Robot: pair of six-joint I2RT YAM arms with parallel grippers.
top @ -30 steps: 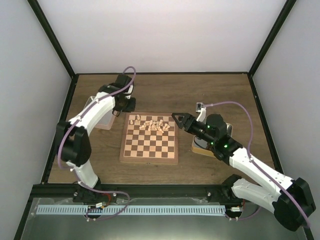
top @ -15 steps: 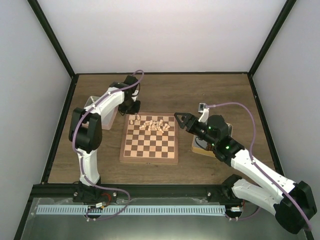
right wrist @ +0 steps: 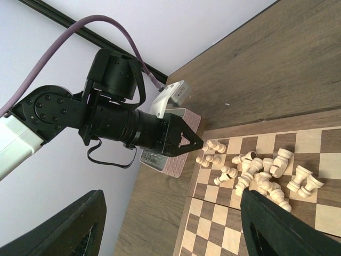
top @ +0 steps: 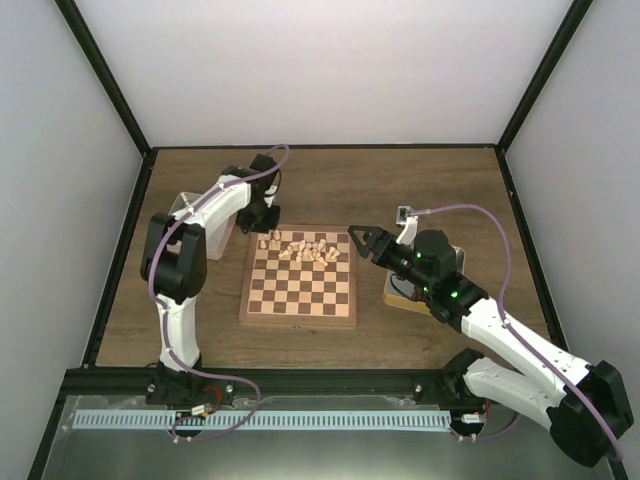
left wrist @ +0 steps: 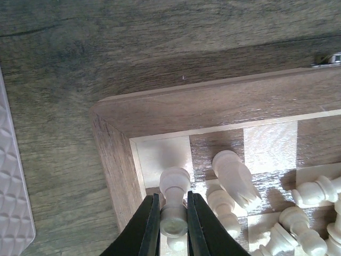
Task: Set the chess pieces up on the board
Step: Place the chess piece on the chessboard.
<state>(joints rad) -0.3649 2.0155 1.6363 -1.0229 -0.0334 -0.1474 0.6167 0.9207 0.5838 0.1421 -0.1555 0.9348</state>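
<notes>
Only the left wrist view shows the left gripper clamped on one piece at the board corner, bottom centre. From above, the pieces heap on the board's top rows, mid-frame. The right gripper gapes just right of them. The table is brown wood, the walls white. A pale tray lies at the left edge.

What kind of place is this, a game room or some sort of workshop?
Most likely a robot test booth, not a game room: plain white walls in a black frame box in a wooden table, and a left arm and right arm are mounted at its near edge, beside a chessboard.
</notes>
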